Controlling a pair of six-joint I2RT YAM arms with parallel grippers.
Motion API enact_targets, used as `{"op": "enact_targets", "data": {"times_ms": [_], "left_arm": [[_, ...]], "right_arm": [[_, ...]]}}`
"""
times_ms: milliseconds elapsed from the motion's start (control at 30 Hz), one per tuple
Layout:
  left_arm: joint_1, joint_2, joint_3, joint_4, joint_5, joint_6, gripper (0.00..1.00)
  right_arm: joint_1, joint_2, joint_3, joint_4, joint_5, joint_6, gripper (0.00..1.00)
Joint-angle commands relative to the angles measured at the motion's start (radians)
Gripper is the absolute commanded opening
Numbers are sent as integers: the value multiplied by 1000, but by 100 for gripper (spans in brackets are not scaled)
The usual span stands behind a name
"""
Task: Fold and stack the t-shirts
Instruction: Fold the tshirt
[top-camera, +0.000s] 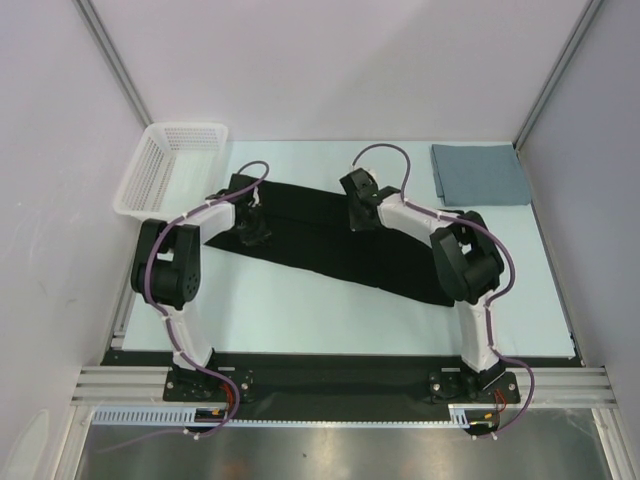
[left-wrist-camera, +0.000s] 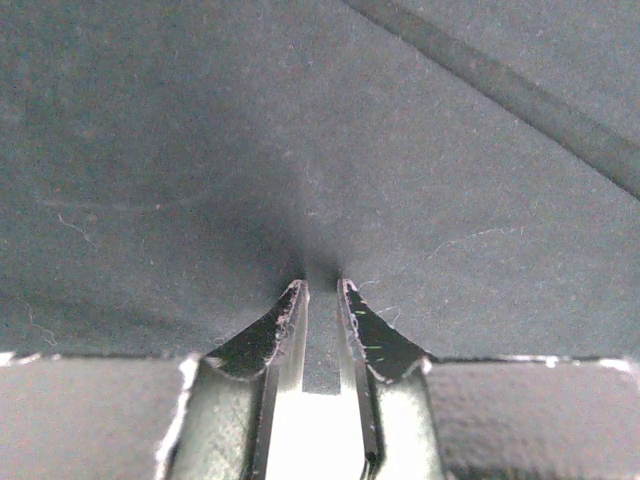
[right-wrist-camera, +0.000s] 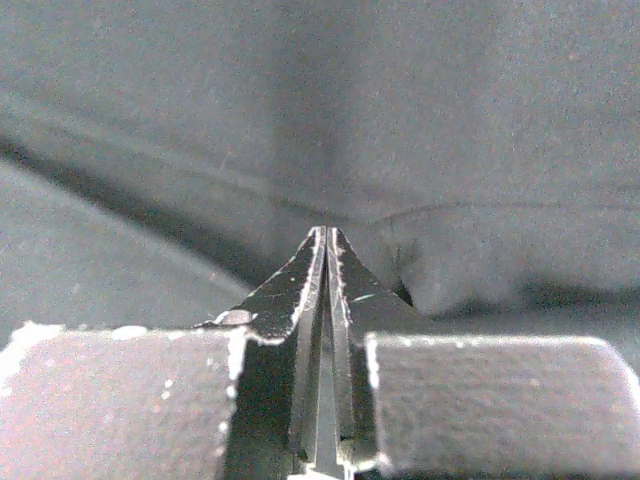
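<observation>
The black t-shirt (top-camera: 322, 246) lies as a long band slanting across the table, from back left to near right. My left gripper (top-camera: 252, 237) stands on its left part. In the left wrist view the left gripper (left-wrist-camera: 322, 285) is slightly open and empty at the shirt's near edge, with the cloth puckering toward the tips. My right gripper (top-camera: 358, 222) is at the shirt's far edge near the middle. In its wrist view the right gripper (right-wrist-camera: 327, 230) is pinched shut on the black t-shirt (right-wrist-camera: 480, 150), with creases running from the tips. The grey-blue t-shirt (top-camera: 480, 173) lies folded at the back right.
A white mesh basket (top-camera: 170, 165) stands at the back left corner, close to the left arm's elbow. Pale walls close in the back and both sides. The arm bases and a black rail run along the near edge.
</observation>
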Motion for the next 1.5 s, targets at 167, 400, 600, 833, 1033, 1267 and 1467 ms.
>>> {"op": "enact_targets", "data": {"times_ms": [167,400,600,833,1033,1267,1467], "left_arm": [[-57,-201,-111,101,128,32,50],[-211,-178,-119,382,376,-174,67],[-369,-85,-78,631,452,-502,69],[-513,35,-93,806,387,-773,67],[-561,83,-55,724,331,-820,57],[-590,129,-17,669,300,-882,48],[-598,172,43,589,283,-868,50]], "right_arm": [[-173,-319,16,-203,-237,4,46],[-489,-486,-133,-289,-424,1,58],[-653,-545,-270,-275,-495,18,59],[-712,-569,-336,-252,-534,33,59],[-720,-588,-382,-237,-570,33,59],[-718,-637,-428,-214,-581,33,59],[-717,-638,-428,-214,-587,30,59]]}}
